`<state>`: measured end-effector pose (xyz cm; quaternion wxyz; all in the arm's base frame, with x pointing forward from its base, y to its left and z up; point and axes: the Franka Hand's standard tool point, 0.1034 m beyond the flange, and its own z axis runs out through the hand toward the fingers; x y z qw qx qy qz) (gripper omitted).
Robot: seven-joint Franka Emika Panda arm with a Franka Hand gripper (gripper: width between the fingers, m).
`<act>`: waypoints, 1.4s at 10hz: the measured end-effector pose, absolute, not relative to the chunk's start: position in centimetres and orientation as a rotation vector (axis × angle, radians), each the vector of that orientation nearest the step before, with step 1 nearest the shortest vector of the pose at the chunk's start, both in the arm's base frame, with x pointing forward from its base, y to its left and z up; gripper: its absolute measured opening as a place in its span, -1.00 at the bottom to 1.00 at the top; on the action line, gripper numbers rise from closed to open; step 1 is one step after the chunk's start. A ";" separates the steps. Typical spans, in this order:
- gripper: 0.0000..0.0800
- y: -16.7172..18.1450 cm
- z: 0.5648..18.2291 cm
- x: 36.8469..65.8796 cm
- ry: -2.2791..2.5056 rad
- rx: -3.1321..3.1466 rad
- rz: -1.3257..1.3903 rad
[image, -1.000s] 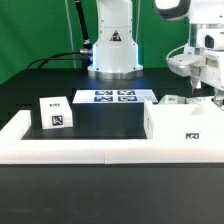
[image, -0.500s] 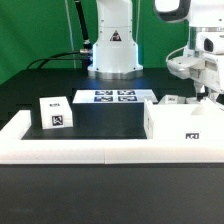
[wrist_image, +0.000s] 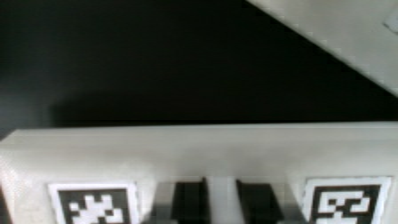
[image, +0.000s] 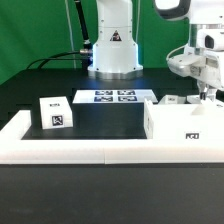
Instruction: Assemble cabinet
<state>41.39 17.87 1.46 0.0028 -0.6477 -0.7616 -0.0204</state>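
The white cabinet body (image: 185, 125) stands at the exterior view's right, against the low white border wall (image: 80, 148). A small white cube part (image: 55, 112) with a tag sits at the left. A smaller white cabinet part (image: 173, 101) lies just behind the body. My gripper (image: 206, 96) is low beside it. In the wrist view a white tagged part (wrist_image: 214, 150) fills the lower half. My gripper (wrist_image: 222, 205) has its two dark fingers (wrist_image: 187, 205) close together, with a thin white strip of that part between them.
The marker board (image: 113, 96) lies flat at the back centre, in front of the robot base (image: 112, 45). The table is black. A pale slanted surface (wrist_image: 338, 30) shows in a corner of the wrist view.
The gripper has shifted only very slightly near the small part behind the body. The parts have not moved.
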 end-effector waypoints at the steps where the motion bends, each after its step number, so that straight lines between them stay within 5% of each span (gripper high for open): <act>1: -0.83 17.8 1.4 41.4 -2.388 -2.032 -0.063; 7: -0.82 13.0 6.1 44.3 -2.275 -2.253 -0.034; 14: -0.82 11.2 5.3 44.4 -2.239 -2.278 -0.015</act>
